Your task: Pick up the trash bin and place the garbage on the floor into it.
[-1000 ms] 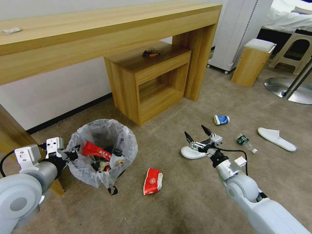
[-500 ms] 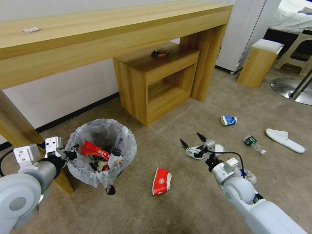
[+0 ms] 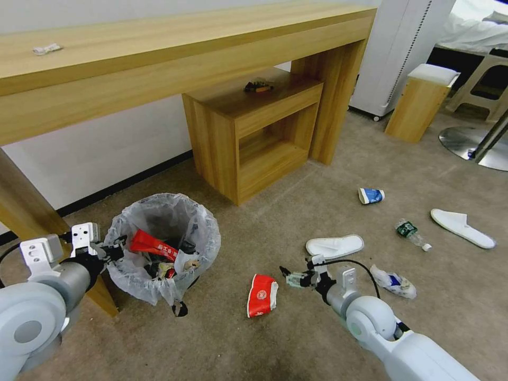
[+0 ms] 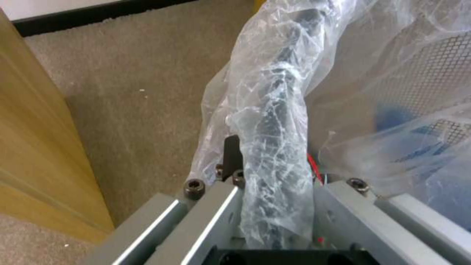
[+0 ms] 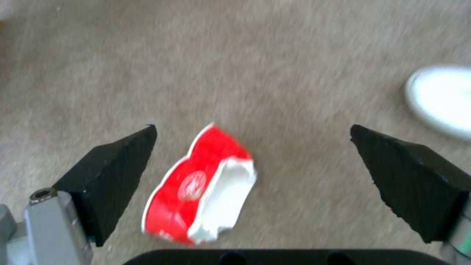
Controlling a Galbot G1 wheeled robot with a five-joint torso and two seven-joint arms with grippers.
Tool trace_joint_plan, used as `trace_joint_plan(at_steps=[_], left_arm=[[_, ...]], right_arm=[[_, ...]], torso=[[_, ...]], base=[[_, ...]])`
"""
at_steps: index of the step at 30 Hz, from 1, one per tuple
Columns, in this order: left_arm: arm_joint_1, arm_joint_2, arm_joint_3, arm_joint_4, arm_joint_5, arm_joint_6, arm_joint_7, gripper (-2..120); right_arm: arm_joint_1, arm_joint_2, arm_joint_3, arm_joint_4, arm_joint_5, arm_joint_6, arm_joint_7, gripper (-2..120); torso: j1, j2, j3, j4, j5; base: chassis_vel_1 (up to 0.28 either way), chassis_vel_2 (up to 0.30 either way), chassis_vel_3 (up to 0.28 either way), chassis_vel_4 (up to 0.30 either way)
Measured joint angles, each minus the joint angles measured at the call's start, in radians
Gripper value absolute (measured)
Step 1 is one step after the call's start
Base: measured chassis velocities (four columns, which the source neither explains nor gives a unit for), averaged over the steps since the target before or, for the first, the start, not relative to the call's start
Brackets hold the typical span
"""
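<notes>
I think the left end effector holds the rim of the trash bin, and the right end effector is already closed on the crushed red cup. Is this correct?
Not quite. The left end effector does hold the trash bin rim, but the right end effector is open: in the right wrist view its fingers stand apart either side of the crushed red cup, not touching it.

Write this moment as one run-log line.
left hand: shut on bin rim | right hand: open above red cup | floor: litter remains
</notes>
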Motion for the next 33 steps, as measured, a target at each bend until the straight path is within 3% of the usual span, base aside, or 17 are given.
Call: trace_joint_plan(at_steps=[11, 33], left_arm=[[0.008, -0.005, -0.002, -0.008, 0.002, 0.000, 0.000, 0], [-0.001, -0.008, 0.002, -0.004, 0.003, -0.002, 0.006, 0]], right_arm=[[0.042, 0.034, -0.049, -0.078, 0.056, -0.064, -0.062, 100], [0.092, 0.100, -0.113, -0.186, 0.171, -0.109, -0.025, 100]], torso=[[0.000, 0.000, 0.000, 0.0001, 0.0001], [0.000, 0.000, 0.000, 0.0001, 0.0000]], base=[[0.000, 0.000, 0.000, 0.000], [0.000, 0.000, 0.000, 0.000]])
